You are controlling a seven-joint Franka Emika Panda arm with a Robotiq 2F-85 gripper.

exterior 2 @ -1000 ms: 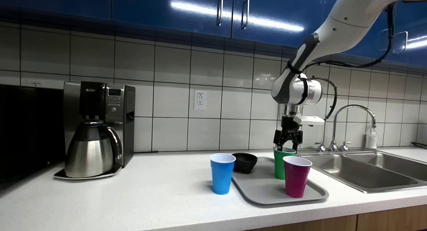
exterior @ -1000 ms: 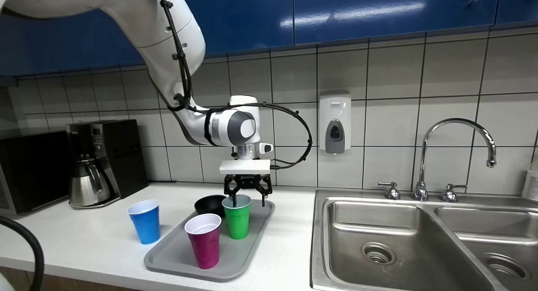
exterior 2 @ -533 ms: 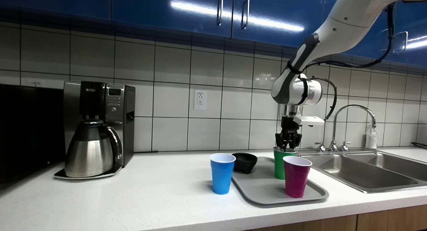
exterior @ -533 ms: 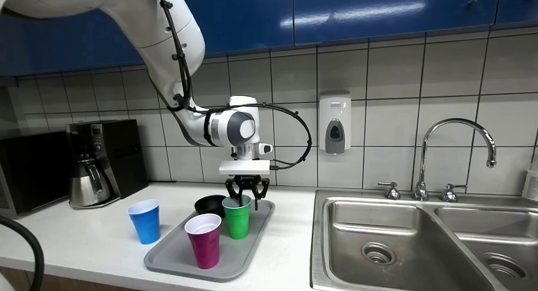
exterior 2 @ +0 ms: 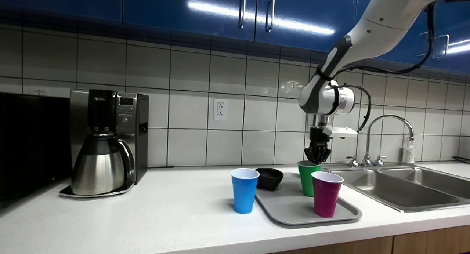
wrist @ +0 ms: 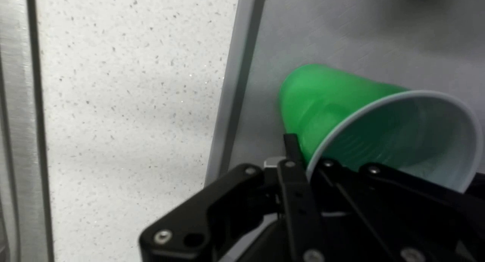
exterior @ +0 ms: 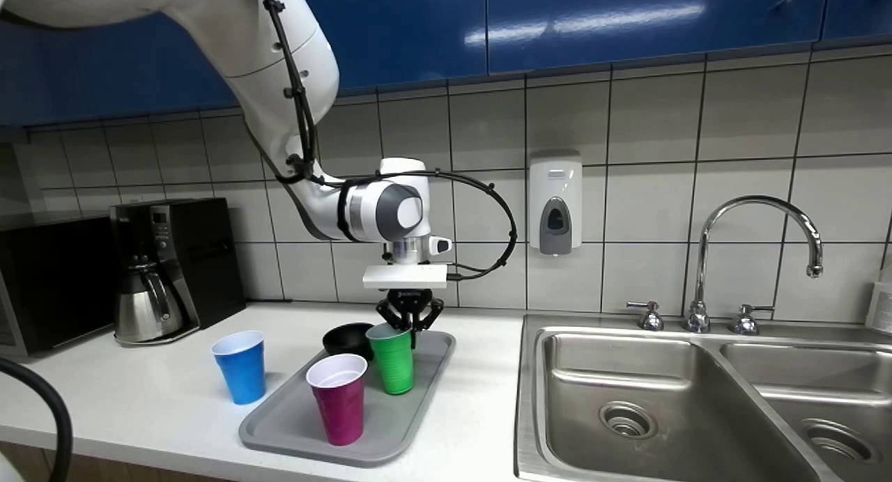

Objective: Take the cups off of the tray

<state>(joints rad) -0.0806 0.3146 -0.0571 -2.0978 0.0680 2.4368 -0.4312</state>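
Note:
The green cup (exterior: 391, 362) stands on the grey tray (exterior: 387, 426), leaning a little to the left in an exterior view. My gripper (exterior: 410, 332) is shut on its wall at the rim. One finger (wrist: 292, 146) lies along the outside; the other goes down inside, its tip hidden by the cup. Nearer the tray's front is the magenta-pink cup (exterior 2: 326, 197), upright. The short, wide black bowl (exterior 2: 269, 178) sits at the tray's back left. Off the tray, on the white counter, the blue cup (exterior 2: 244, 191) stands upright.
To the right of the tray is the steel sink (exterior: 529, 398) with its faucet (exterior: 759, 200). A coffee maker (exterior 2: 141, 136) with a steel pot (exterior 2: 98, 173) stands at the left, by a black appliance (exterior 2: 33, 147). Blue cabinets (exterior 2: 191, 11) hang above.
The gripper's fingers have come together from wide apart and taken hold of the green cup's wall. The cup's top has shifted slightly left, tilting it. The arm has barely moved.

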